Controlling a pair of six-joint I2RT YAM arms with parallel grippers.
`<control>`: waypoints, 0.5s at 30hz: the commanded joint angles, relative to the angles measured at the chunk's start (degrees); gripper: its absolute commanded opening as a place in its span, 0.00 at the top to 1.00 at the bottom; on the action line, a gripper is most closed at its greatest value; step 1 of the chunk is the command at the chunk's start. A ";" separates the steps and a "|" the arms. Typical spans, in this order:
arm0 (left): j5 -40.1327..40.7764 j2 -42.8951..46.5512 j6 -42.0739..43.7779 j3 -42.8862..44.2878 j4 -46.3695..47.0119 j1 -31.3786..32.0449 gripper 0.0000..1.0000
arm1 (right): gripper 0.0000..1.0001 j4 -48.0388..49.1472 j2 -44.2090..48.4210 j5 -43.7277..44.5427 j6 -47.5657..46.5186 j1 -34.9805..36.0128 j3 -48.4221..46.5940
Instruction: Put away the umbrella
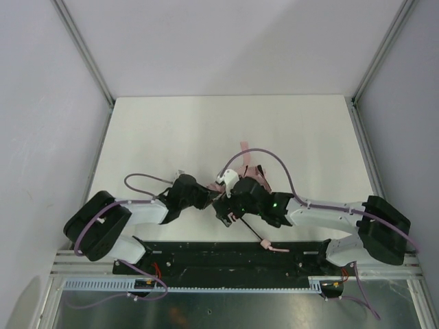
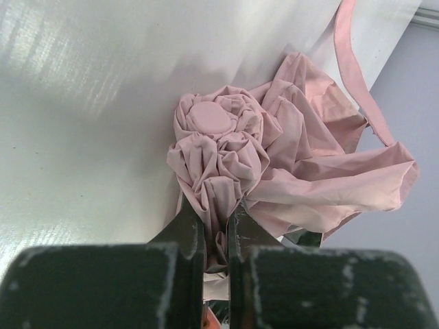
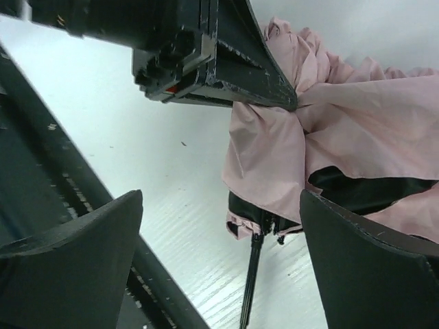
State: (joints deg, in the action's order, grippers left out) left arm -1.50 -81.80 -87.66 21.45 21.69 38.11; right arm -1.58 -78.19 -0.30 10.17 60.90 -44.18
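Pinching a bunched fold of the pale pink fabric compact umbrella (image 2: 226,157), the left jaws are clenched nearly flat. Their two black fingers (image 2: 188,233) press on either side of the cloth, just short of the round fabric cap (image 2: 212,118) at the middle of the canopy. The right wrist view shows that grip from the side, with the tips biting into the gathered pink cloth.

The right jaws stand released, their broad black pads (image 3: 82,253) spread wide and gripping nothing. In the gap ahead of them lie the lower edge of the canopy and the thin black shaft (image 3: 252,274). I cannot tell whether the pad on the canopy's side brushes the fabric.

Beyond both sets of jaws, the crumpled canopy (image 1: 252,175) rests on the white counter (image 1: 206,130), just between the two wrists. A long pink closure strap (image 2: 357,82) trails off the far side of it, away from the jaws. The shaft runs the other way, back beneath the right arm (image 1: 322,214), to a small pink handle (image 1: 276,248) lying on the black base plate (image 1: 206,257).
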 commanded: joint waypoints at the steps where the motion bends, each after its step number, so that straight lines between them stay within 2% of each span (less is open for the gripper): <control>1: 0.04 -0.56 0.56 1.33 -14.67 0.02 1.00 | 0.02 -1.77 -4.59 20.86 -6.60 6.16 -2.50; 5: -1.55 -1.29 -0.33 2.91 -17.38 -0.05 1.00 | 0.07 1.81 -12.23 30.64 -8.90 8.93 -4.85; 10: -3.07 -1.97 -1.72 3.21 -17.56 -0.09 1.00 | 0.18 7.48 -19.64 36.50 -9.96 9.21 -5.97; 12: -3.23 -1.63 -2.14 3.17 -17.56 -0.13 1.00 | 0.25 8.42 -22.73 37.60 -9.55 8.57 -6.50; 15: -3.25 -0.73 -2.65 2.99 -17.56 -0.12 1.00 | 0.46 6.73 -26.28 36.63 -6.34 6.86 -6.87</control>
State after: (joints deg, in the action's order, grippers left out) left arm -2.85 -81.97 -90.43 25.50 13.78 37.52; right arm 2.96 -99.68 32.56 1.58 70.41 -49.47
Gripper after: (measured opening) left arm 0.080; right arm 0.644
